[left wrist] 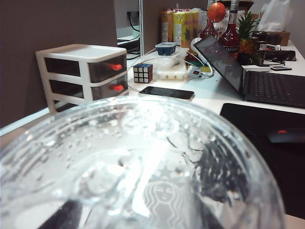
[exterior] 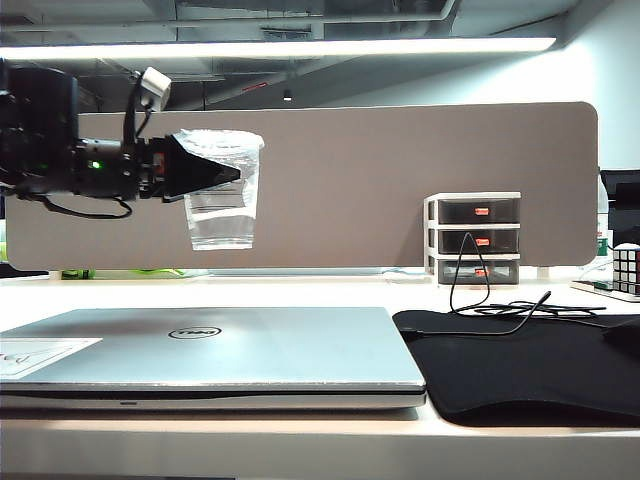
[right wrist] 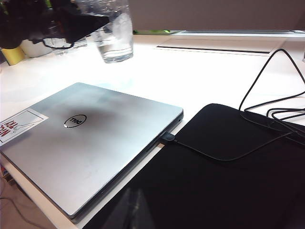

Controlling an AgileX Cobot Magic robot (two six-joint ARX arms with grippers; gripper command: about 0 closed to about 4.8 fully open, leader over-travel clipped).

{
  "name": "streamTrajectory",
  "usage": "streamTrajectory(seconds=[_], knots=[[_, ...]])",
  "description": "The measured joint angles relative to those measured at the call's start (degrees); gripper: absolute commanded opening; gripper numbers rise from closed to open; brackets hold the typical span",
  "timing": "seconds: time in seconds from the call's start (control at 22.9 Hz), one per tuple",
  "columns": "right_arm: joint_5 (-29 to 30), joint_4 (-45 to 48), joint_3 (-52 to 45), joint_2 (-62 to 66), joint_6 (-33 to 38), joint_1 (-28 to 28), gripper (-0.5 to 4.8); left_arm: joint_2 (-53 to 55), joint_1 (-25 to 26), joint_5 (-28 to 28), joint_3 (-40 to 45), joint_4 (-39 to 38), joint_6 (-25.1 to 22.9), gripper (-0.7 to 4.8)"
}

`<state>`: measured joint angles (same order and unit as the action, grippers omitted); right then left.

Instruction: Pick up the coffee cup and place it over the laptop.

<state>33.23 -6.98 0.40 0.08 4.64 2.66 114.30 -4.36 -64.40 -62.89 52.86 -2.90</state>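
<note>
Currently my left gripper [exterior: 232, 175] is pinching the coffee cup [exterior: 222, 190] upright in the air, behind the laptop [exterior: 210, 352]. I'd bring it forward and lower it onto bare lid beside the logo, keep it level, then release. Right gripper is just in view.

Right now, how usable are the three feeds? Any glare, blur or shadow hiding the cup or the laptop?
Exterior view: sharp; ceiling light strip blown out; the left gripper grips the coffee cup in the air behind the laptop.
Left wrist view: cup fills the frame, blurred and glaring.
Right wrist view: table overexposed; a soft shadow on the laptop lid; the right gripper is just visible.
</note>
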Motion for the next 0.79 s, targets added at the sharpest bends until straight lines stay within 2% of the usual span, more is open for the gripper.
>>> streamTrajectory(seconds=[0.39, 0.53, 0.61, 0.79], knots=[[0.31, 0.0, 0.0, 0.0, 0.0, 0.02, -0.06, -6.49, -0.68, 0.63, 16.15, 0.13, -1.18, 2.82], [1.31, 0.0, 0.0, 0.0, -0.02, 0.0, -0.06, -6.71, -1.33, 0.9, 21.59, 3.3, -1.46, 2.82], [1.4, 0.0, 0.0, 0.0, -0.02, 0.0, -0.06, -6.95, -1.66, 1.62, 26.05, 9.99, -1.57, 2.86], [1.53, 0.0, 0.0, 0.0, -0.02, 0.02, -0.06, -6.97, -1.62, 2.51, 28.65, 13.62, -1.55, 3.11]])
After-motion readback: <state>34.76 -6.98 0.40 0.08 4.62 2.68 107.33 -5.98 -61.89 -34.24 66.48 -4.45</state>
